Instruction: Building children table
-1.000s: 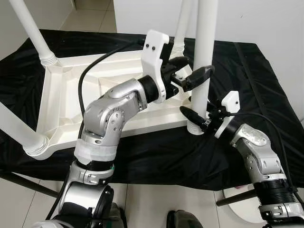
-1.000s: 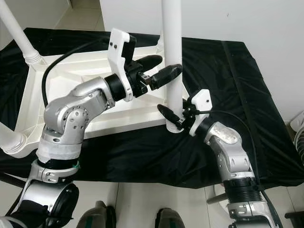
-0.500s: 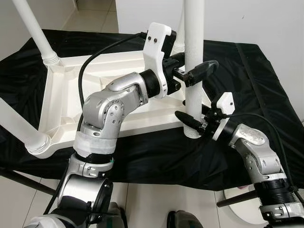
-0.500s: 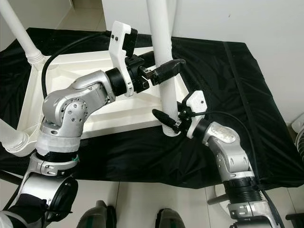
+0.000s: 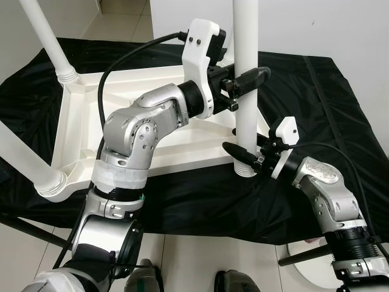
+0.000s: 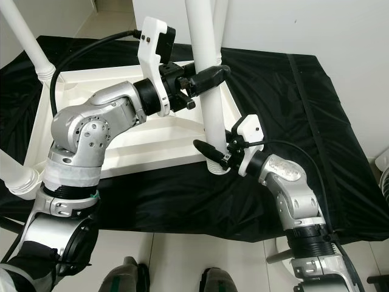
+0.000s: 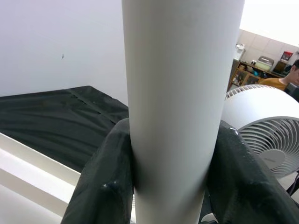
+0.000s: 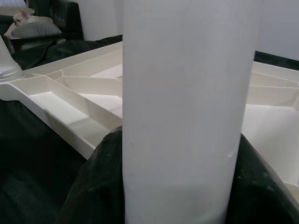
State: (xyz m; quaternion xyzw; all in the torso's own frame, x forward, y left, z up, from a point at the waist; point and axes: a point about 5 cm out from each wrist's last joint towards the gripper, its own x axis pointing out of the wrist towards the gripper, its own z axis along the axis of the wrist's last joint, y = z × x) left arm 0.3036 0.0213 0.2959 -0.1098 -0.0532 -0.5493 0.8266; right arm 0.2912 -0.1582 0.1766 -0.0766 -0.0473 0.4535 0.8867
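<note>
Now both my jaws are clamped on the white table leg [image 5: 245, 73]: left gripper [image 5: 243, 82] mid-shaft, right gripper [image 5: 246, 155] at its base, at the upturned tabletop's [image 5: 79, 131] near corner. Stiff, light, smooth plastic; gripping low steadies it.

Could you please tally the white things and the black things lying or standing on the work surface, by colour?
White table legs: 4, namely the near right leg that the left hand and the right hand both grip, the far right leg, the far left leg and the near left leg.
White tabletop, upside down: 1.
Black cloth: 1.
Total: 6.
</note>
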